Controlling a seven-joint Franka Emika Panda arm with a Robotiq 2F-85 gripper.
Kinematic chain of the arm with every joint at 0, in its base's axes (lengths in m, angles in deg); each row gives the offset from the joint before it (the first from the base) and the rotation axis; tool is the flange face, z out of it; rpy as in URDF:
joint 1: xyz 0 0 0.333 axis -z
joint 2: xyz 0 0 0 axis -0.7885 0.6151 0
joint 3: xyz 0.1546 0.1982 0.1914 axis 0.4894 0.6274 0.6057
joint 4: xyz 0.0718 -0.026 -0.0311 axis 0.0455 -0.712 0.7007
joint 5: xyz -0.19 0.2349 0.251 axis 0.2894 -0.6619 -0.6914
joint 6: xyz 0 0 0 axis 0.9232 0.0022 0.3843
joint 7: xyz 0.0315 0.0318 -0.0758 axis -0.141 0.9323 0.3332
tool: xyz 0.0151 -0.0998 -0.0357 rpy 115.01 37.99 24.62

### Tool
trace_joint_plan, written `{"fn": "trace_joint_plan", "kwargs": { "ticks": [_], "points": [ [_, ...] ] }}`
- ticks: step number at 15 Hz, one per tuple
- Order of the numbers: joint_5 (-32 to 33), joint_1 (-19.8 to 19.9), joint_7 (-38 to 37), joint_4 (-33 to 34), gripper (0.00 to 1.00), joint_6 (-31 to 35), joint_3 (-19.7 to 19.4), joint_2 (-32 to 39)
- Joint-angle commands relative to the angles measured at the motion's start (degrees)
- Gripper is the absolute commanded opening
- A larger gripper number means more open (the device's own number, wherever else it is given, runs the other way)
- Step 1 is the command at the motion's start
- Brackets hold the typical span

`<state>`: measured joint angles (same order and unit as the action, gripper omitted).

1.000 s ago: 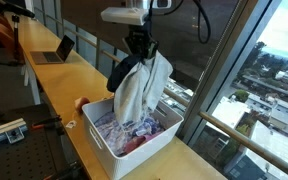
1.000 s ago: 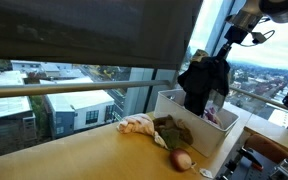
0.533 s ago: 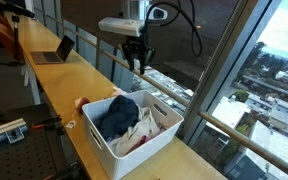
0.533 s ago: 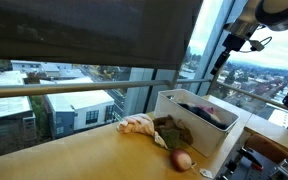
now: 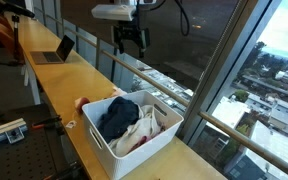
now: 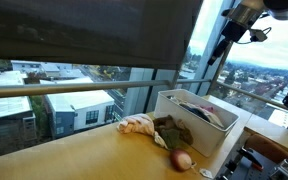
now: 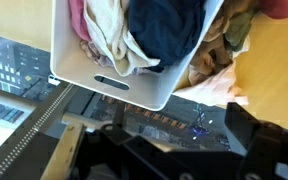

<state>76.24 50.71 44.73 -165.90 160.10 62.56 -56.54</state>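
Note:
My gripper point(image 5: 130, 45) hangs open and empty high above the white bin point(image 5: 92, 134), toward its far end. The bin holds a dark blue garment point(image 5: 117, 115) lying on white cloth point(image 5: 147, 124). In the wrist view the bin point(image 7: 114, 88) lies below, with the dark blue garment point(image 7: 169, 25), a cream cloth point(image 7: 109, 32) and a pink piece point(image 7: 76, 18) inside. My black fingers point(image 7: 246, 135) frame the lower edge, with nothing between them. In an exterior view the gripper point(image 6: 224, 42) is above the bin point(image 6: 184, 112).
A heap of beige and olive clothes point(image 6: 154, 127) and a pinkish rounded item point(image 6: 182, 159) lie on the wooden counter point(image 6: 94, 158) beside the bin. A laptop point(image 5: 56, 50) sits further along the counter. Window glass and a railing point(image 5: 174, 92) run right behind the bin.
The gripper opened and let go of the dark blue and white clothes, which dropped into the bin. It then rose clear of the bin.

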Motion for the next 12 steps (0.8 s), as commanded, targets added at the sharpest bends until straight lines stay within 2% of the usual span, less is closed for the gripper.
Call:
{"fn": "trace_joint_plan", "kwargs": {
  "ticks": [1,6,12],
  "points": [
    [1.17,-2.66,-1.79,-0.58,1.00,1.49,2.68,-0.68],
    [3.94,-6.50,-3.81,-1.38,1.00,5.27,6.76,3.42],
    [10.82,-9.17,-6.31,0.07,1.00,9.21,8.85,11.91]
  ]
}}
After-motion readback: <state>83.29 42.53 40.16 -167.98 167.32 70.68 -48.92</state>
